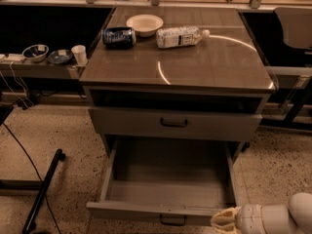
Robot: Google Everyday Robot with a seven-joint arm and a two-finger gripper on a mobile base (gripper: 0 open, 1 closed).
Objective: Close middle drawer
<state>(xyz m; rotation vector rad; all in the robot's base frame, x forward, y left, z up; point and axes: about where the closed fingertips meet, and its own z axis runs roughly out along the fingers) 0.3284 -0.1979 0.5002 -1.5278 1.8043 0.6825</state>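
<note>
Middle drawer (141, 212) open, gripper (224, 220) at front-right corner

Only the arm's end shows: the gripper (222, 222), just off the right front corner of the middle drawer (146, 210), is pale cream-yellow with a lumpy, uneven outline. Further right of that corner is a glossy white wrist (258, 218) built from short cylindrical segments with thin dark seams between them. Beyond it a larger rounded white arm shell (302, 211) is cut off at the edge.
</note>
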